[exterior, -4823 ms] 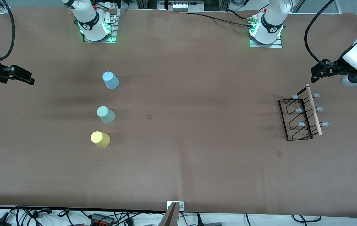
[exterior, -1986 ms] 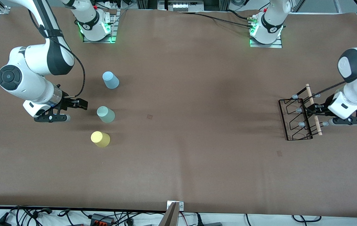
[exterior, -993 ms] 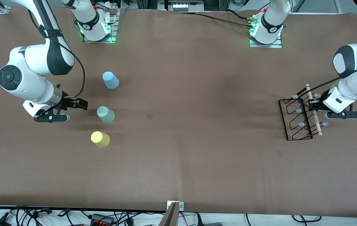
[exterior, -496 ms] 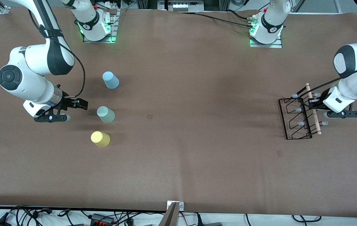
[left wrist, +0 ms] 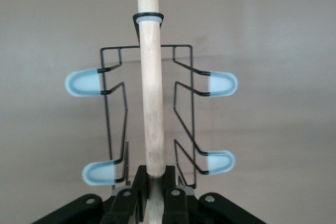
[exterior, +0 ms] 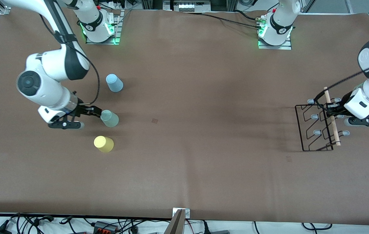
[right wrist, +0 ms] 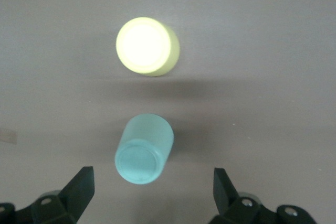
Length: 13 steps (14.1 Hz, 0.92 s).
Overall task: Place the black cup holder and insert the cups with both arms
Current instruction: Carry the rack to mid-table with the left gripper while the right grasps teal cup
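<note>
A: Thin black wire cup holder (exterior: 316,128), round pale wooden rod handle (left wrist: 151,87), blue-grey capped pegs; at the table's left-arm end, about three o'clock from centre. Left gripper (left wrist: 152,195) pinches the rod.

B: Right gripper (right wrist: 152,190) spread wide either side of the smooth tapered pale green plastic cup (exterior: 109,118), untouched. Yellow cup (exterior: 103,144) at its six o'clock, light blue cup (exterior: 114,83) at twelve.

Brown tbl cover (exterior: 184,169), cables (exterior: 41,224) along edge.

front high overhead; wrist cams close, facing down at table (exterior: 184,169).
</note>
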### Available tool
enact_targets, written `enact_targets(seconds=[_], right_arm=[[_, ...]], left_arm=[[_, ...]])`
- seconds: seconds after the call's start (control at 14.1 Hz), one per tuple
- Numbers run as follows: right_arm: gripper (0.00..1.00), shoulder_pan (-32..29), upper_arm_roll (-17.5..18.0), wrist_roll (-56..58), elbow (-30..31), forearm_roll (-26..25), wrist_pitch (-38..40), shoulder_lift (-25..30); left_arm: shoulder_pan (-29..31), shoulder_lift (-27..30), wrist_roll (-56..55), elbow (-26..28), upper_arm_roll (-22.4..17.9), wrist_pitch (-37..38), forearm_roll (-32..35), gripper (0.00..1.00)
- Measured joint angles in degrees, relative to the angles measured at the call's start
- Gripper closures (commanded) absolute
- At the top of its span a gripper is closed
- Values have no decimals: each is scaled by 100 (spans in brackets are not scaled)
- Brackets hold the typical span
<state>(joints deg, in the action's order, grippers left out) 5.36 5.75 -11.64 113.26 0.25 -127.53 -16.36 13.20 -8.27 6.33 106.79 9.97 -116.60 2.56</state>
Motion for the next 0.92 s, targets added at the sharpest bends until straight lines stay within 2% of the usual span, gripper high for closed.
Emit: enact_targets(seconds=[0.21,0.43,0.57,0.92], right_arm=[[0,26,-1,-8,335,0,-542,-72],[0,28,-2,-119,787,0,-1158,-76],[0,77,-1,-226,1010,0,-1457,-84],[0,193,0,-317,1092,1,-1759,-163]], left_arm=[[-65,-56,-229,-317,756,55,0,98],[-203,-288,-1112,-506,1433,54,-2,98],[-597,-463,-1893,-579,1582,54,-3,98],[-1795,-948,-3658,-832,1614,32,-1,99]])
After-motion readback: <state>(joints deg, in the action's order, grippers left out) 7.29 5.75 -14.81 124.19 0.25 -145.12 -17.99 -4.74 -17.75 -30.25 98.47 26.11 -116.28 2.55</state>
